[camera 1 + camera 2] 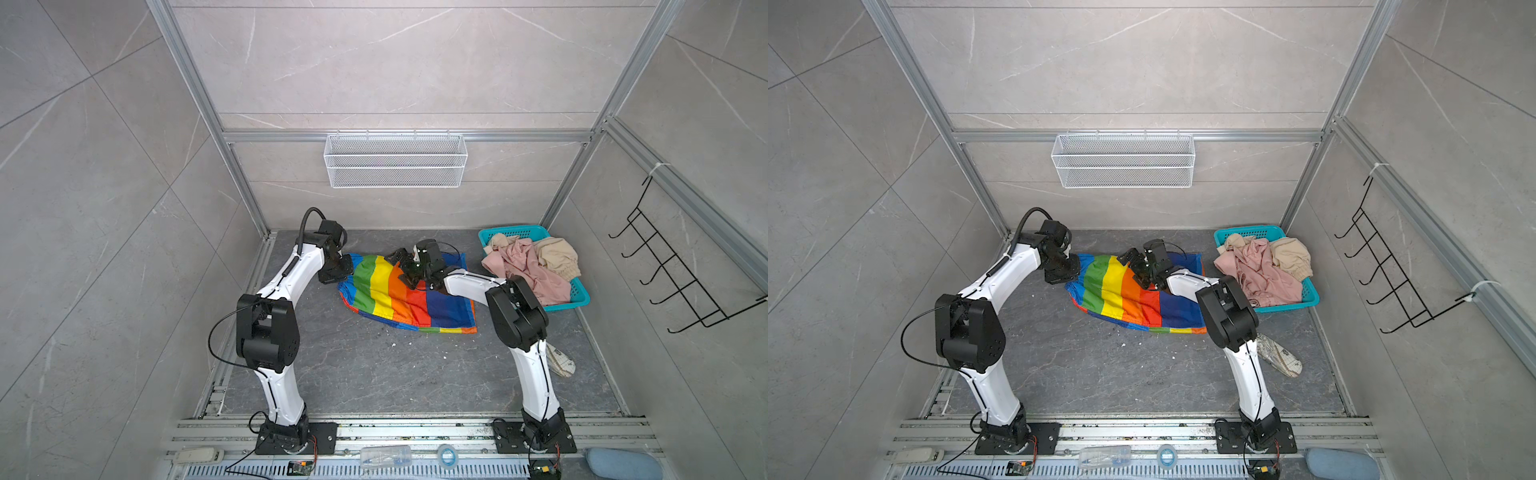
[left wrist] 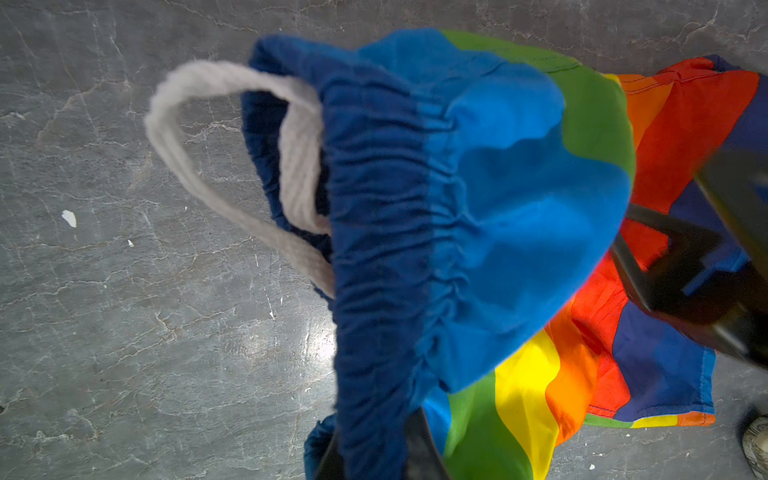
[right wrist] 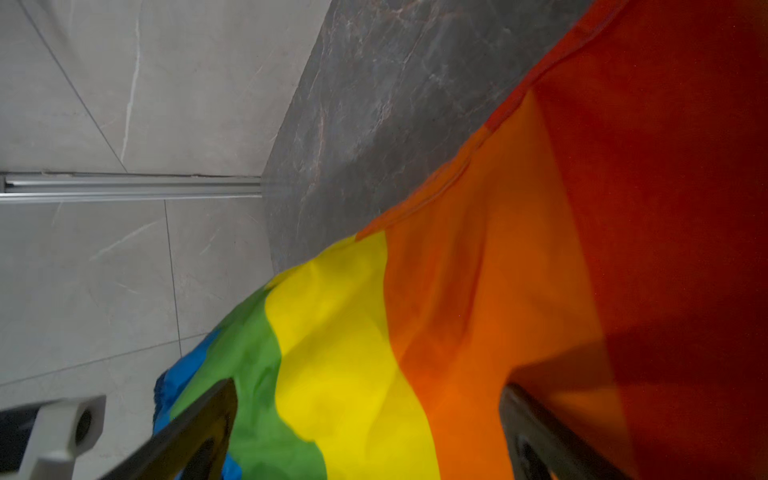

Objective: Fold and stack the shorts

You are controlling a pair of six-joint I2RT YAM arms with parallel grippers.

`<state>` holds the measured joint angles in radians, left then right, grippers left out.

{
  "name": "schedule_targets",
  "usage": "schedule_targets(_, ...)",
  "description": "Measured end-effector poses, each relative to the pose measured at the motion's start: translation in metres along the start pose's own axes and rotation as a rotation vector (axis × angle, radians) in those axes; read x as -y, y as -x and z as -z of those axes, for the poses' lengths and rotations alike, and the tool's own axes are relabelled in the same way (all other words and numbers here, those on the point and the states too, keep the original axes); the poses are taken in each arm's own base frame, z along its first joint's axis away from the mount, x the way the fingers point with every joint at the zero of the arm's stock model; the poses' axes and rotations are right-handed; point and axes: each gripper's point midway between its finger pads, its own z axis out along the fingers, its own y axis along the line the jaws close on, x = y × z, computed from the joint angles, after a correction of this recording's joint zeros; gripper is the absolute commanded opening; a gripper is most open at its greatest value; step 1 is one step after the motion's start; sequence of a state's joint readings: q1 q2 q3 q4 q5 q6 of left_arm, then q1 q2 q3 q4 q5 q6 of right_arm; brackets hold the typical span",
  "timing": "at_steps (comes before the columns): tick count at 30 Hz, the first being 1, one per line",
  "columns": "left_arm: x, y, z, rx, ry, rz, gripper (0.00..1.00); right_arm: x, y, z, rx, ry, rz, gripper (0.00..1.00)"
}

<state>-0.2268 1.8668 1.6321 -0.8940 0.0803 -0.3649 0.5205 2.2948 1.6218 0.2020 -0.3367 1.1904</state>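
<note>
The rainbow-striped shorts (image 1: 399, 301) (image 1: 1125, 301) lie spread on the dark floor in both top views. My left gripper (image 1: 348, 270) (image 1: 1074, 268) is shut on their dark blue gathered waistband (image 2: 374, 249) at the left end, lifting it a little; a white drawstring (image 2: 187, 166) loops out of it. Over the middle stripes, my right gripper (image 1: 402, 268) (image 3: 374, 440) stands open just above the fabric, its fingers (image 3: 199, 432) wide apart with nothing held. The pink shorts (image 1: 528, 268) and beige shorts (image 1: 557, 253) sit crumpled in the teal basket (image 1: 579, 297).
A white wire basket (image 1: 395, 160) hangs on the back wall and a black hook rack (image 1: 673, 266) on the right wall. A patterned shoe (image 1: 561, 361) lies by the right arm. A bottle (image 1: 384, 455) and tape roll (image 1: 446, 455) rest on the front rail.
</note>
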Motion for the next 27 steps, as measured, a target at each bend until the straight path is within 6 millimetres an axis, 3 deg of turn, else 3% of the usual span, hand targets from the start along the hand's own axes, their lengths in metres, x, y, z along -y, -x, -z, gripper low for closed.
schedule_targets(4,-0.003,-0.007,-0.007,-0.019,0.007,0.001,0.00,0.004,0.008,-0.023,0.004,0.008,-0.001,1.00)
schedule_targets(9,-0.005,-0.010,-0.011,-0.029,0.011,0.001,0.00,-0.004,0.020,-0.045,0.014,0.030,0.021,0.99)
schedule_targets(22,-0.006,-0.006,-0.021,-0.027,0.016,-0.005,0.00,-0.026,0.051,-0.070,0.038,0.009,0.087,0.99)
schedule_targets(27,-0.009,-0.007,-0.029,-0.040,0.029,-0.008,0.00,-0.021,0.055,-0.074,0.036,-0.019,0.091,0.99)
